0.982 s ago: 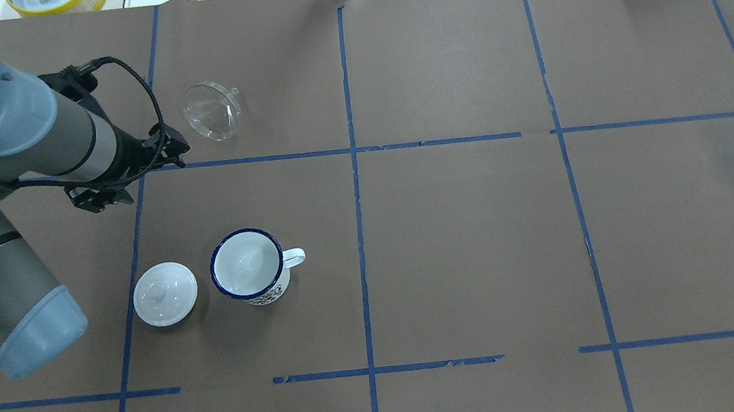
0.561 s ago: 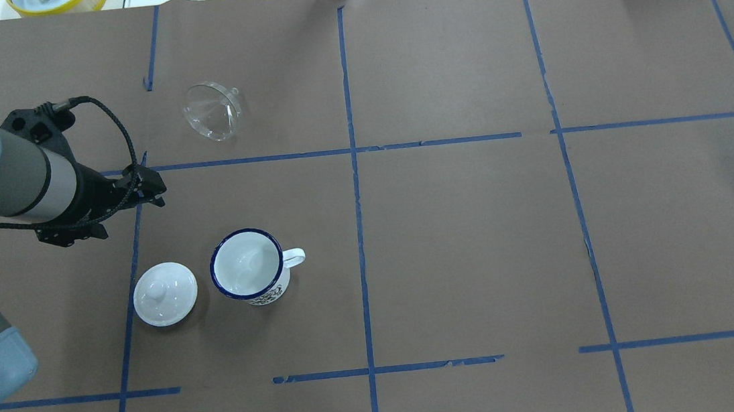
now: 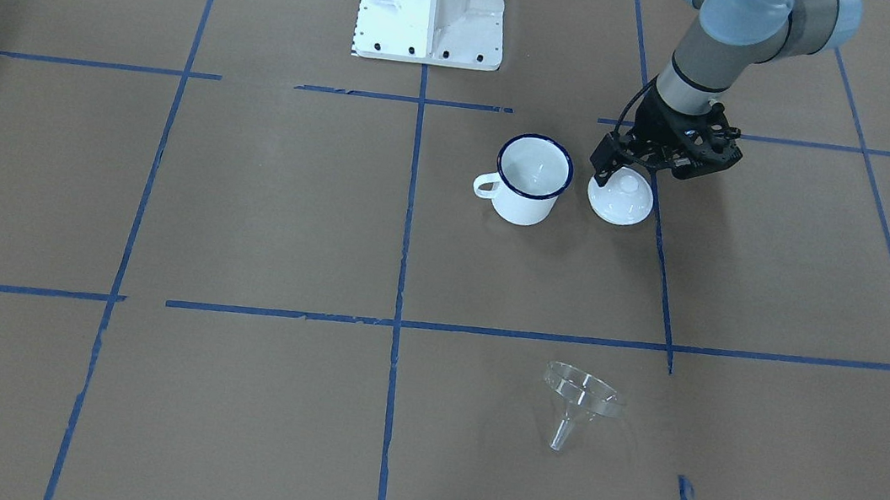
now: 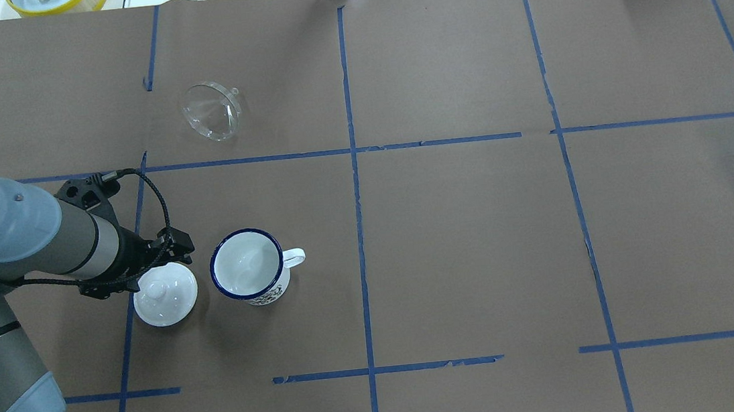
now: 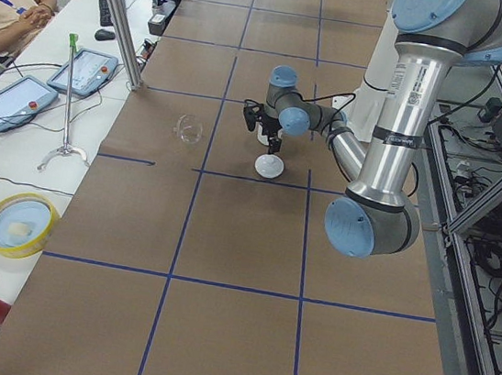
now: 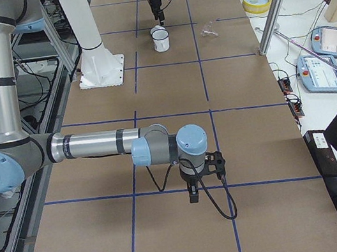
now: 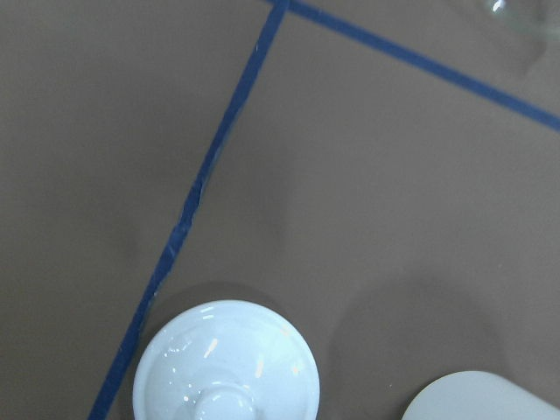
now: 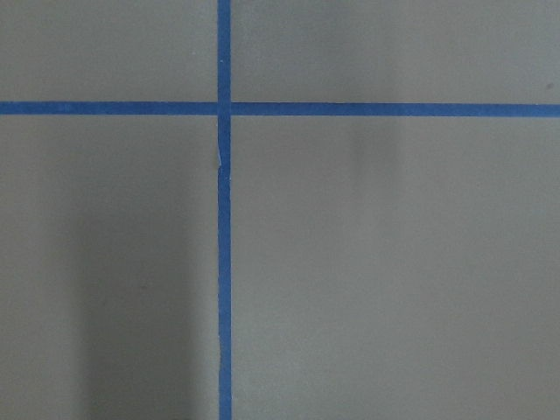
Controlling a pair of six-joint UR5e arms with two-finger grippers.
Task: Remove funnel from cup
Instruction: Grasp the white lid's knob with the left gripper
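Observation:
The clear funnel (image 4: 212,110) lies on its side on the brown paper, far from the cup; it also shows in the front view (image 3: 580,396). The white cup (image 4: 248,266) with a dark blue rim stands upright and empty, handle to the view's right, and shows in the front view (image 3: 533,178) too. My left gripper (image 4: 180,249) hangs just above the white knobbed lid's (image 4: 165,296) far-left edge and holds nothing. It is open. My right gripper (image 6: 193,194) points down at bare paper far from these things.
The lid (image 3: 621,197) lies on the table just to the left of the cup. Blue tape lines cross the brown paper. The robot's white base (image 3: 433,2) stands at the table's near edge. An operator (image 5: 6,7) sits past the table's far side.
My left arm has swung back from beside the funnel towards the robot and now hangs over the lid. Funnel, cup and lid have not moved.

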